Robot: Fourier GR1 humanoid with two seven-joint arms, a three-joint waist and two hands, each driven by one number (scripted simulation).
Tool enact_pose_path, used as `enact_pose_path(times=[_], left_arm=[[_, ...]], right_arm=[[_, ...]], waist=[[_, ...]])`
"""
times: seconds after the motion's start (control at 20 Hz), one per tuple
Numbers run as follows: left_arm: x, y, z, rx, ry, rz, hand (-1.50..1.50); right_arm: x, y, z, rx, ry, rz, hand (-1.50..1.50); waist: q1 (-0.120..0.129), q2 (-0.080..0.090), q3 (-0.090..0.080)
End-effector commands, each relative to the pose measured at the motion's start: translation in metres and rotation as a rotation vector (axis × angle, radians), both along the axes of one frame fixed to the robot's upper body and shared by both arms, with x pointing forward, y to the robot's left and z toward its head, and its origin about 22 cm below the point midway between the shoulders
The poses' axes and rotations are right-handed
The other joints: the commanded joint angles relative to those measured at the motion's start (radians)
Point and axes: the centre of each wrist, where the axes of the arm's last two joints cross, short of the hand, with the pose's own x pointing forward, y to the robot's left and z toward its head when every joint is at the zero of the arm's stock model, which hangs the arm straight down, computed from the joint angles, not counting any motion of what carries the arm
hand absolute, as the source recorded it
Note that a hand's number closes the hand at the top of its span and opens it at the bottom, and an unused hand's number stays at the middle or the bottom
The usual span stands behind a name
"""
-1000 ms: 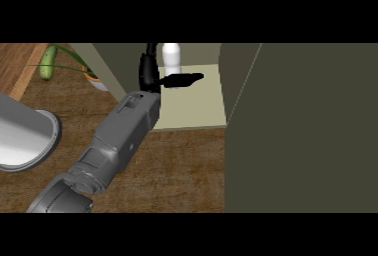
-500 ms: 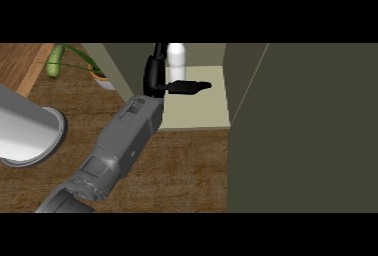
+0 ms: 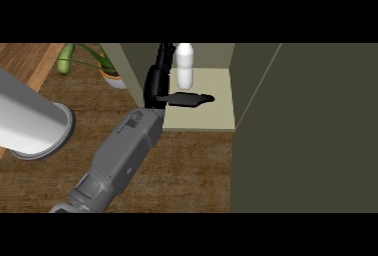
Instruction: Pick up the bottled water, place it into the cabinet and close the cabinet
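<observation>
The bottled water (image 3: 184, 65) stands upright on the pale shelf (image 3: 210, 107) inside the open cabinet (image 3: 310, 125), toward its back. The robot hand (image 3: 166, 87) reaches into the cabinet just beside the bottle, fingers straight up along the bottle's left side and thumb spread out in front of it, gripping nothing.

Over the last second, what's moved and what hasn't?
The whole view has drifted: cabinet, potted plant and the grey cylinder all sit further right in the picture. The hand stays open inside the cabinet with straight fingers, beside the bottled water, which stands upright on the shelf and free of it. The cabinet door is still open. Nothing was grasped or let go.
</observation>
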Motion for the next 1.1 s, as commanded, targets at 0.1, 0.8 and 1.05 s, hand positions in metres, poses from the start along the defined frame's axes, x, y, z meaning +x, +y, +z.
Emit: enact_pose_path(times=[0.1,0.8,1.05], left_arm=[[-0.036,0.022,-0.015,-0.112,0.06,0.013,-1.5],[-0.196,0.021,0.023,-0.237,0.038,-0.068,-1.5],[-0.241,0.044,0.03,-0.226,0.041,-0.107,-1.5]], right_arm=[[-0.005,-0.002,0.005,0.004,-0.001,-0.027,-1.5],[-0.01,0.006,0.003,-0.019,-0.024,0.029,-1.5],[0.002,0.005,0.008,-0.154,-0.036,0.182,1.5]], waist=[[0.036,-0.015,-0.002],[0.013,-0.005,-0.001],[0.012,0.001,-0.002]])
